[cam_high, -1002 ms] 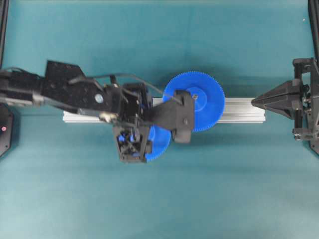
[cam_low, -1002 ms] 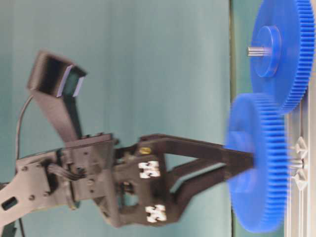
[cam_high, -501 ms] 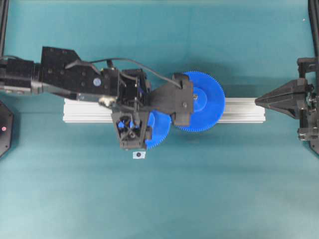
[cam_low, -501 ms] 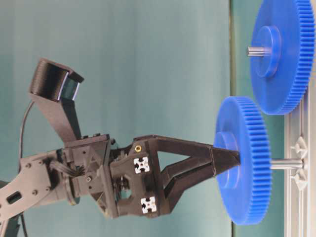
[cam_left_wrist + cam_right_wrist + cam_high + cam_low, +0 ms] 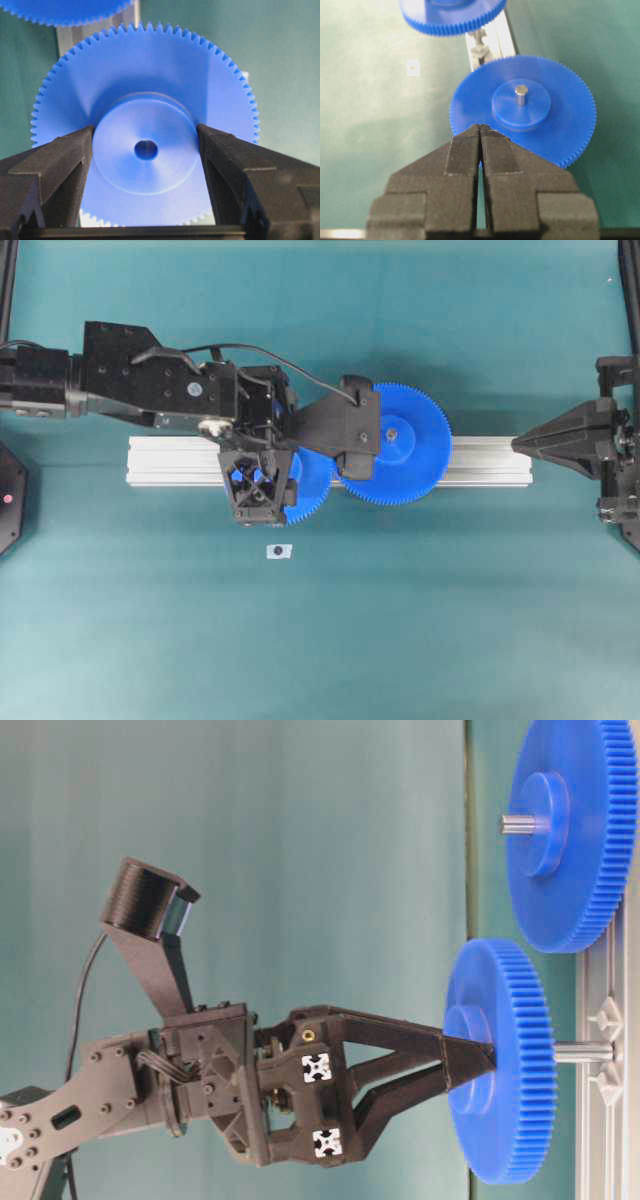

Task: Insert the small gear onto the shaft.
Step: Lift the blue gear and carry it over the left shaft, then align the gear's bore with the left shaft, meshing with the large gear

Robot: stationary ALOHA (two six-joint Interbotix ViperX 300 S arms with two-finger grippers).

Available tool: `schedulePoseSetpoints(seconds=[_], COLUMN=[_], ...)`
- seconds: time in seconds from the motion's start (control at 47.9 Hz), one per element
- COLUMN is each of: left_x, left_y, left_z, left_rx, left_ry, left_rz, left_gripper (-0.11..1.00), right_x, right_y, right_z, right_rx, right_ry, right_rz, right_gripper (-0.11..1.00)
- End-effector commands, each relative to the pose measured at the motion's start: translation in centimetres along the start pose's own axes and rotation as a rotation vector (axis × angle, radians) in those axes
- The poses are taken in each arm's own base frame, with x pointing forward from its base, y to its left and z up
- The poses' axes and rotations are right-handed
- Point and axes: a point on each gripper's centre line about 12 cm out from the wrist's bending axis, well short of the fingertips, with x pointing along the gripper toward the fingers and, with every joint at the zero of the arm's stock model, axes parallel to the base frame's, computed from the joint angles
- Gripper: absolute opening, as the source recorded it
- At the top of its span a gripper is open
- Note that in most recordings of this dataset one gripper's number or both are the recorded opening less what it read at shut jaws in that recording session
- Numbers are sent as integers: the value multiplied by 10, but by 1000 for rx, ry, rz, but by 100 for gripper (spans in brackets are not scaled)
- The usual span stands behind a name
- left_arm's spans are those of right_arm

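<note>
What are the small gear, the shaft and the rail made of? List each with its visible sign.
Small gear: likely moulded plastic, uniform matte blue, soft sheen.
Shaft: probably metal, a silvery-grey smooth cylinder.
Rail: seemingly extruded aluminium, pale silver with lengthwise grooves.

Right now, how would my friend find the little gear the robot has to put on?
Find the long silver rail across the green table. Two blue gears sit over it; the small gear is the one pinched at its hub by the left claw. Unlike the bigger gear, its centre hole has no pin in it.
</note>
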Motion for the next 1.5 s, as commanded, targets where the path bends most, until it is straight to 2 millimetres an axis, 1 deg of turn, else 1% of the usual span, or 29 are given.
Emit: schedulePoseSetpoints(seconds=[0.0,0.334,0.501,0.689,1.253,1.483], left_x=[-18,-10,-9,-4,1,5], left_y=[3,10,14,14,15,17], left_z=[4,-1,-2,-2,-1,-2], left_rx=[-1,-17,-24,-2,0,-4], left_ry=[-52,-46,-46,-37,-38,-27], left_rz=[9,13,16,16,17,18], left_gripper=[69,69,69,69,69,69], right_x=[1,0,0,0,1,1], right_y=[0,-1,-1,-1,-1,-1], right_z=[4,3,3,3,2,2], right_rx=[11,12,12,12,12,12], right_ry=[-10,-7,-7,-7,-6,-4], right_rz=[-3,-6,-6,-6,-7,-7], right_gripper=[3,3,3,3,3,3])
